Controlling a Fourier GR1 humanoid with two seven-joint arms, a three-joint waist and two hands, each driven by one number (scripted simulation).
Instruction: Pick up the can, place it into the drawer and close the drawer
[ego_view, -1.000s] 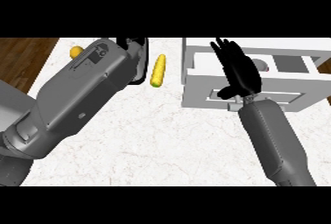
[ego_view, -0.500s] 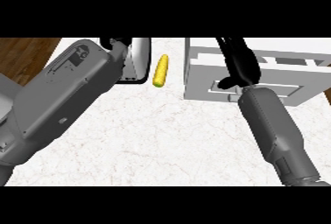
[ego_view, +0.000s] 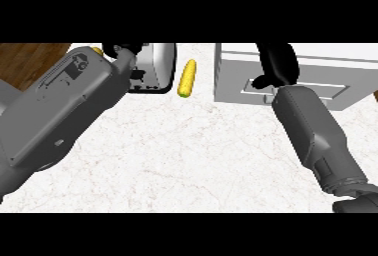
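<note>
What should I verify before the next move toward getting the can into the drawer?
1. Location of the can: cannot tell; a pale grey object shows beside the left hand, partly hidden by the forearm.
2. Whether the left hand holds anything: cannot tell.
3. Position of the right hand at the drawer unit: ok, it lies over the unit's top.
4. Whether the drawer unit is open enough: cannot tell from this angle.
5. Path past the corn cob: ok, it lies apart, between the pale grey object and the unit.

Head view looks steeply down, close over counter.
</note>
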